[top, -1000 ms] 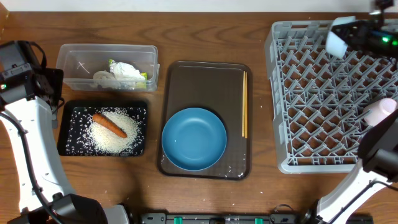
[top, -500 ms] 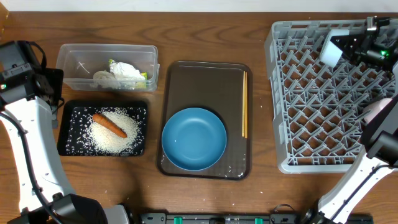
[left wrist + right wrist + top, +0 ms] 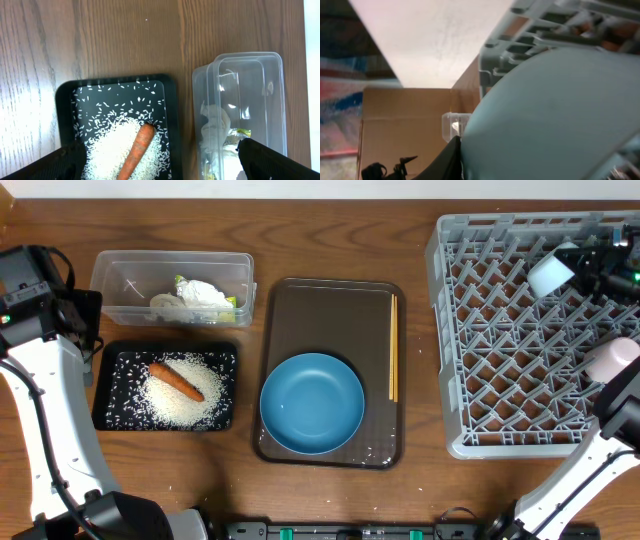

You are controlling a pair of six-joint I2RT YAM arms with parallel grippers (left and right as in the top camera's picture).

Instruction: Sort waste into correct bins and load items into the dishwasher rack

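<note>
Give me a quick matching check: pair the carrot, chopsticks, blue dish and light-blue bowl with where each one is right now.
Things:
1. carrot
2. chopsticks
3. blue dish
4. light-blue bowl

Places:
A. being let go by the right jaws in the grey rack
B. on the rice in the black tray
C. at the end of the brown tray nearest the robot
D. along the brown tray's right edge

Pairs: 1-B, 2-D, 3-C, 4-A
</note>
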